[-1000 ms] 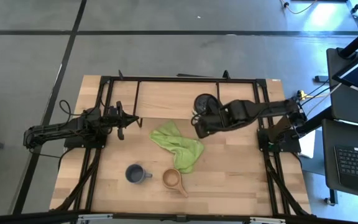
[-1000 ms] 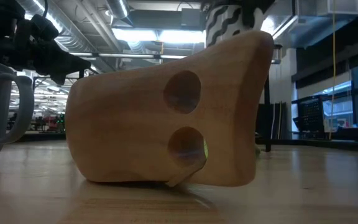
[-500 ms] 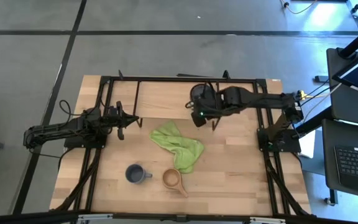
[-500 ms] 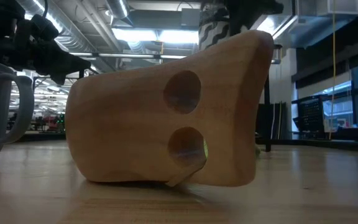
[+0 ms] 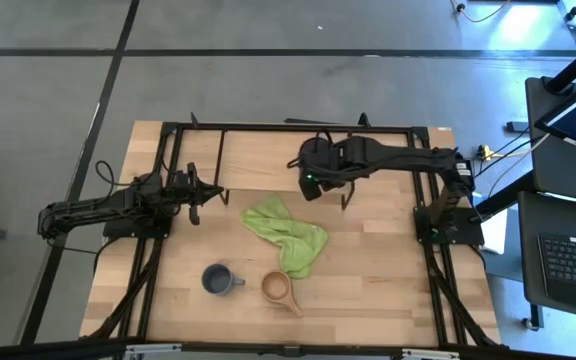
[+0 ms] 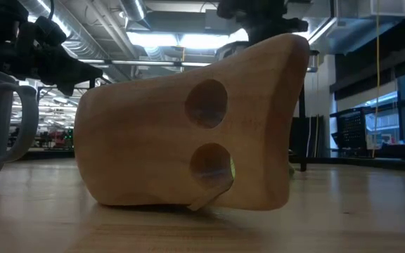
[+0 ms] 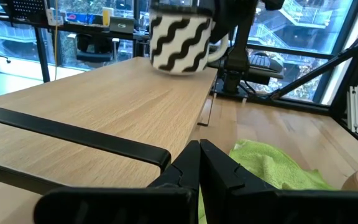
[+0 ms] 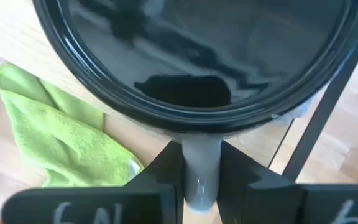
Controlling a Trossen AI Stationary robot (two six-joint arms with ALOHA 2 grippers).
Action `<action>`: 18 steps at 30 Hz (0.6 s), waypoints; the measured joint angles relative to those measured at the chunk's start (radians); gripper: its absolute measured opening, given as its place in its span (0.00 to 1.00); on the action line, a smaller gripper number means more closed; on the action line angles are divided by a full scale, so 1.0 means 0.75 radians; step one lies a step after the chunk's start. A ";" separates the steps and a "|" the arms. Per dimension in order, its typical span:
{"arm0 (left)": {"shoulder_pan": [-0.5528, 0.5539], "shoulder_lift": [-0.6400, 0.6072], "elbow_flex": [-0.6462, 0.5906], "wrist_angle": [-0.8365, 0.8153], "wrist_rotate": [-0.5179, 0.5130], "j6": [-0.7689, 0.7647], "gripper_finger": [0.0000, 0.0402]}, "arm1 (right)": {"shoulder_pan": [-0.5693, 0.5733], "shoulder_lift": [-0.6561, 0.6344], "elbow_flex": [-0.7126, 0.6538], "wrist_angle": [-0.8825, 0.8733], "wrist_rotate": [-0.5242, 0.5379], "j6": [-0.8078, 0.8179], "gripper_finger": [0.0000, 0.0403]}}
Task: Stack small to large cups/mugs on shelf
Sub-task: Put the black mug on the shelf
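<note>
Above the shelf, toward twelve o'clock, the right gripper fingers clamp the large mug by its handle; left gripper fingers closed, empty.

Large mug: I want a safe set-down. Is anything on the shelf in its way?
Nothing visible. The right claw holds the mug by its handle over the shelf, whose board there is bare; the green cloth lies aside. Left claw waits apart.

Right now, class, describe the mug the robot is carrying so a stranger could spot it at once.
Find the raised wooden shelf along the table's far edge. Above it, the right gripper holds a mug by its handle. Unlike the grey mug and wooden cup near the front, it has black-and-white wavy stripes.
</note>
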 joint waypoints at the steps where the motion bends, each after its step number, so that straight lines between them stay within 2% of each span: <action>1: 0.000 0.000 0.000 0.000 0.000 0.000 0.00 | -0.002 0.009 0.000 -0.002 -0.007 0.002 0.14; 9: 0.000 0.000 0.000 0.000 0.000 0.000 0.00 | 0.000 0.025 0.001 0.026 0.014 0.083 0.18; 18: 0.000 0.000 0.000 0.000 0.000 0.000 0.00 | 0.010 0.025 0.001 0.017 0.062 0.203 0.14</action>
